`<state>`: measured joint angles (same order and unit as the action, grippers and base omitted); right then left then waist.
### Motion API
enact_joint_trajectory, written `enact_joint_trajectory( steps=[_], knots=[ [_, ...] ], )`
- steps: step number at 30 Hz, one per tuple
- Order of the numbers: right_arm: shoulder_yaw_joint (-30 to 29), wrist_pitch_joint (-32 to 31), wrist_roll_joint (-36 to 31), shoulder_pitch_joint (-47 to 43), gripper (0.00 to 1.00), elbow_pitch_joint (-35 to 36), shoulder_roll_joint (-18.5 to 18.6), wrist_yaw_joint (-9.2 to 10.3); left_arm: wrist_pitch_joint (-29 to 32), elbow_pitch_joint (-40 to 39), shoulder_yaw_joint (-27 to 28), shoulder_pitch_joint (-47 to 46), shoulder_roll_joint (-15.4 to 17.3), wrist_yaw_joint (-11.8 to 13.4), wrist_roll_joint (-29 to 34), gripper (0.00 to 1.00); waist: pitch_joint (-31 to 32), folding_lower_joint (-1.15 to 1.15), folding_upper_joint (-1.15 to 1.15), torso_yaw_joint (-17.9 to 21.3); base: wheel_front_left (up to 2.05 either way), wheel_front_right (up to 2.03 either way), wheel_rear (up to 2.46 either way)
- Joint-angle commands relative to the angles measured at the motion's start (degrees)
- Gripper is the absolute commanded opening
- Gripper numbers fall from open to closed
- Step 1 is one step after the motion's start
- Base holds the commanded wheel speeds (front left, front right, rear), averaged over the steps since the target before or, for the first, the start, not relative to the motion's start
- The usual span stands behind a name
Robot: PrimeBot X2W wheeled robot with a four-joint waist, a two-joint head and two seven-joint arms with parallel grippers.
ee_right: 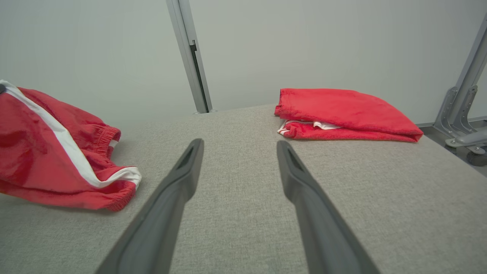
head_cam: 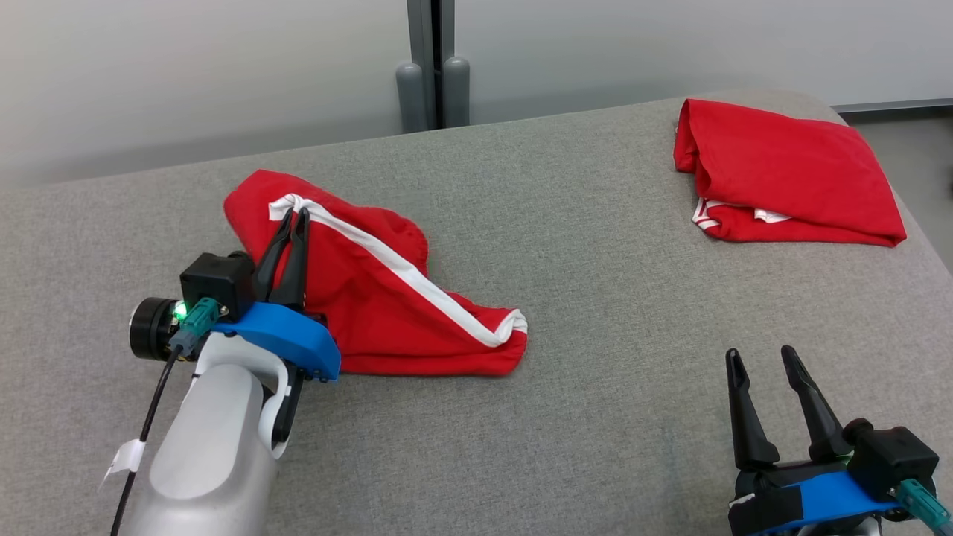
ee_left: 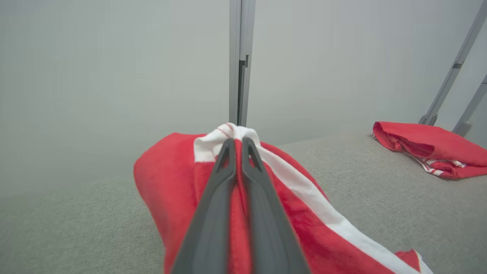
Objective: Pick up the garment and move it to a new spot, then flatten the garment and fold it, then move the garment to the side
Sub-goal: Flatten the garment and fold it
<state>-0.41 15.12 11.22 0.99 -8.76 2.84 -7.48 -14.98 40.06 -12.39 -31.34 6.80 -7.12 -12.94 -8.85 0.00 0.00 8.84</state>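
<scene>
Head view: the red garment (head_cam: pixel 387 298) with a white stripe (head_cam: pixel 417 279) lies bunched on the left half of the grey table (head_cam: pixel 595 223), its far end raised. The left gripper (head_cam: pixel 296 217) is clamped on that raised end, fingers pressed together over the white trim. The right gripper (head_cam: pixel 761 357) hovers over the near right of the table, its fingers spread with nothing between them. A second red garment (head_cam: pixel 789 171), folded, lies at the far right corner.
</scene>
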Motion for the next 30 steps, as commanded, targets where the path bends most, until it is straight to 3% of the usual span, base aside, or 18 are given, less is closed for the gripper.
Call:
enact_joint_trajectory(
  steps=[1,15,25,26,27,30],
  knots=[
    [-0.07,0.01,-0.16,0.48,1.0,0.25,0.1,-0.03,-0.26,-0.56,0.13,0.28,0.1,-0.2,0.44,0.0,-0.06,0.0,0.0,0.0,0.0,0.0,0.0],
    [-0.5,0.01,-0.58,-0.01,1.0,0.3,0.1,-0.03,-0.26,-19.48,1.12,23.6,-1.18,-0.47,4.57,0.0,-0.3,0.0,0.0,-4.72,0.0,0.0,0.0],
    [-0.02,0.01,-0.78,-1.04,1.0,-0.31,0.11,-0.03,-0.27,-22.13,0.48,34.86,-2.85,-0.53,5.12,0.0,1.34,0.0,0.0,-7.13,0.0,0.0,0.0],
    [-0.04,0.01,-0.77,-1.17,1.0,-0.39,0.11,-0.02,-0.27,-22.3,0.03,35.33,-2.97,-0.53,5.11,0.44,1.54,0.0,0.0,-7.26,0.0,0.0,0.0],
    [-0.03,0.01,-0.74,-1.29,1.0,-0.45,0.11,-0.03,-0.27,-22.78,-0.44,35.52,-3.07,-0.53,4.98,1.0,1.72,0.0,0.0,-7.33,0.0,0.0,0.0],
    [0.03,0.01,-0.66,-1.71,1.0,-0.56,0.12,-0.02,-0.27,-24.75,-0.16,35.45,-3.22,-0.54,4.52,1.0,2.27,0.0,0.0,-7.47,0.0,0.0,0.0]
  ],
)
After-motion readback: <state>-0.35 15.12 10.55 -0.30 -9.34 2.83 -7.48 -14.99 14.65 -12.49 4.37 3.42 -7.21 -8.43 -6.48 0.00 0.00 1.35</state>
